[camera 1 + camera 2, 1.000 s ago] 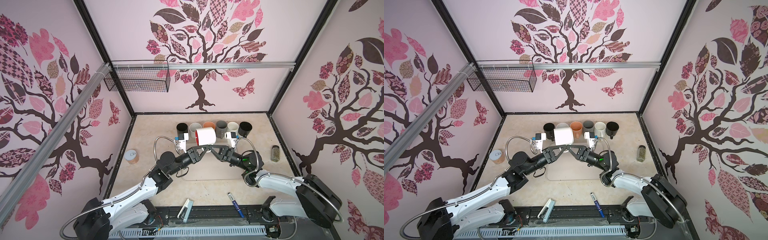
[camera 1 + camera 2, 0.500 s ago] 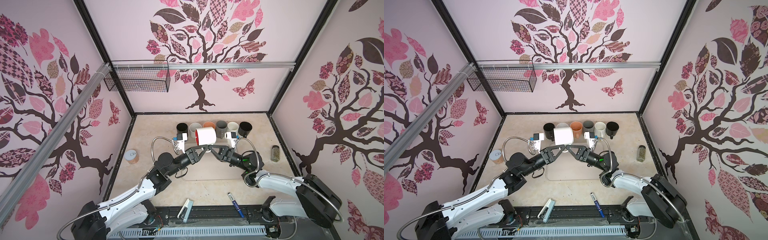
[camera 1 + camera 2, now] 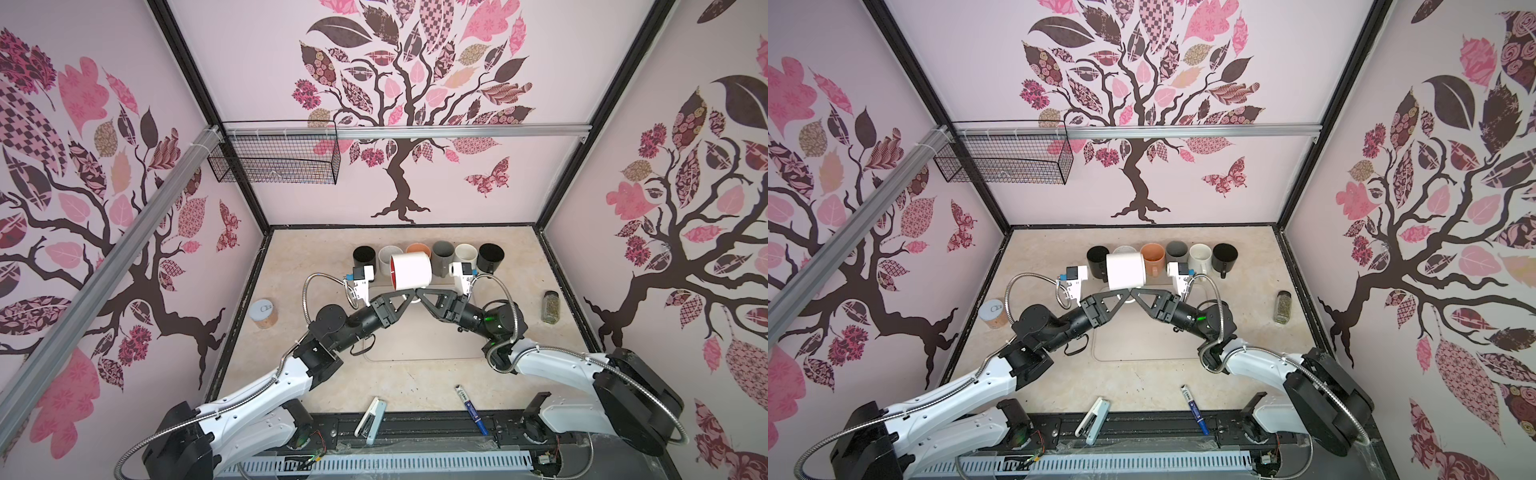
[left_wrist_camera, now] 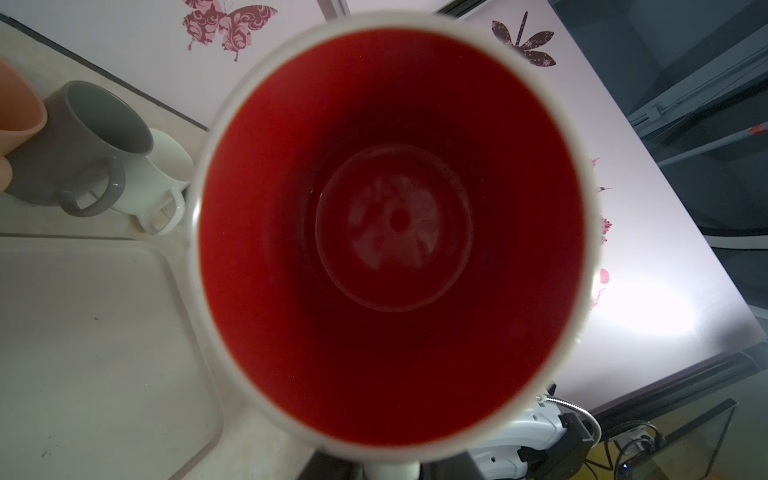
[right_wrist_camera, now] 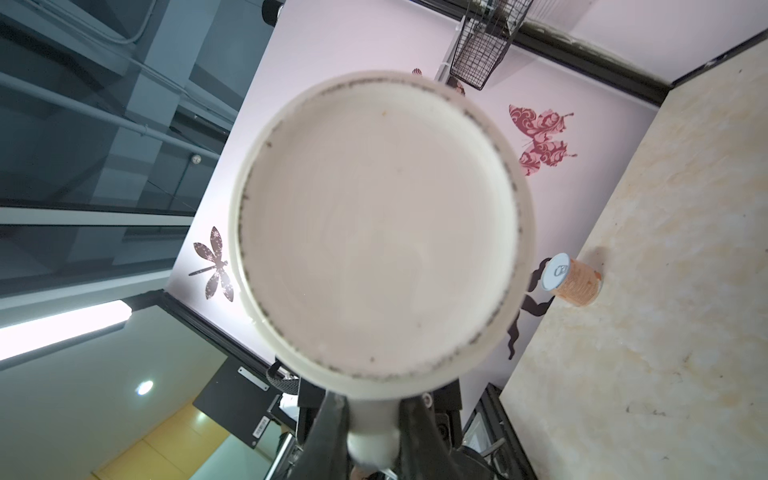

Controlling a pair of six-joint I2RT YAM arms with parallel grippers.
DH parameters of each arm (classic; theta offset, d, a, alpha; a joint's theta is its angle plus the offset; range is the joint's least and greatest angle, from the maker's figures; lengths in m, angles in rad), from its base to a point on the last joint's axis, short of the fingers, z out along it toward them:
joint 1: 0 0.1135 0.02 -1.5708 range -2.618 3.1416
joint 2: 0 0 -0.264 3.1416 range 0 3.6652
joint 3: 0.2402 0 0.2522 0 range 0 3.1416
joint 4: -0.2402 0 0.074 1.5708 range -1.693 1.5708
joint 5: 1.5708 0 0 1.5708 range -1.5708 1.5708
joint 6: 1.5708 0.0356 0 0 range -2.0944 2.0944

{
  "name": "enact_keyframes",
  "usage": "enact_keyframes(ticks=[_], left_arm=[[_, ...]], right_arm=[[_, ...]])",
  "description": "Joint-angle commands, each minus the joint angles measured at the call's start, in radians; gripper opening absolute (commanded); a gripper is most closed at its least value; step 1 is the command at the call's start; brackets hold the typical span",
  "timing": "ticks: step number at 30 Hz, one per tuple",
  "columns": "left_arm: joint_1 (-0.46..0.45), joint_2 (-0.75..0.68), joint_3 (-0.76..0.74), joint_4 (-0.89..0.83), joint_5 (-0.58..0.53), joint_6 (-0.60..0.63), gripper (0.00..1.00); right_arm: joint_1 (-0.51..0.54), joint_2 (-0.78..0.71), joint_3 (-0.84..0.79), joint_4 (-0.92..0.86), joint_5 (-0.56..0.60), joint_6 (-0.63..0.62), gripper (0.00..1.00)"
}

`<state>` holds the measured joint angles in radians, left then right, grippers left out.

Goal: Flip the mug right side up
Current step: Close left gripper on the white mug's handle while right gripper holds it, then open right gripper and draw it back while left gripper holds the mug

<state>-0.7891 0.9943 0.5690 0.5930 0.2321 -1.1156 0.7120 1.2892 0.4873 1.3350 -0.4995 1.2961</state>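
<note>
A white mug [image 3: 410, 271] with a red inside hangs on its side above the table, mouth toward the left in both top views. Its handle points down, and both grippers meet there. My left gripper [image 3: 409, 294] is shut on the handle from the left. My right gripper [image 3: 419, 293] is shut on it from the right. The left wrist view looks straight into the mug's red inside [image 4: 395, 232], with the handle [image 4: 392, 471] at the frame's edge. In the right wrist view the mug's base [image 5: 378, 224] faces the camera, and the right gripper [image 5: 372, 440] clamps the handle.
Several upright mugs stand in a row at the back, from a black one [image 3: 364, 257] to another black one [image 3: 490, 255]. A can [image 3: 263, 313] stands left, a spice jar [image 3: 551, 306] right. A flat tray [image 3: 419, 353] lies below the arms. A pen [image 3: 469, 409] lies in front.
My left gripper has closed on the mug's handle. The mug and the right gripper have stayed where they were.
</note>
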Motion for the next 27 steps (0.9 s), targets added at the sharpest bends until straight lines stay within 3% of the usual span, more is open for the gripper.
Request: enact_keyframes(ticks=[1, 9, 11, 15, 20, 23, 27], left_arm=[[0.009, 0.006, 0.078, -0.033, -0.059, 0.049, 0.02], [0.009, -0.027, 0.112, -0.120, -0.087, 0.142, 0.00], [0.009, -0.047, 0.154, -0.243, -0.122, 0.201, 0.00], [0.010, -0.092, 0.211, -0.416, -0.212, 0.313, 0.00], [0.012, -0.113, 0.278, -0.585, -0.297, 0.414, 0.00], [0.014, -0.083, 0.373, -0.762, -0.391, 0.516, 0.00], [0.018, -0.001, 0.528, -0.994, -0.554, 0.654, 0.00]], right_arm=[[0.060, -0.042, 0.037, -0.009, -0.133, -0.055, 0.00], [0.060, -0.054, 0.044, -0.093, -0.140, -0.095, 0.00], [0.060, -0.067, 0.051, -0.194, -0.124, -0.143, 0.19], [0.061, -0.107, 0.066, -0.397, -0.065, -0.260, 0.38], [0.060, -0.135, 0.064, -0.461, -0.029, -0.303, 0.67], [0.061, -0.171, 0.050, -0.517, -0.003, -0.331, 0.71], [0.060, -0.238, 0.064, -0.732, 0.099, -0.420, 0.72]])
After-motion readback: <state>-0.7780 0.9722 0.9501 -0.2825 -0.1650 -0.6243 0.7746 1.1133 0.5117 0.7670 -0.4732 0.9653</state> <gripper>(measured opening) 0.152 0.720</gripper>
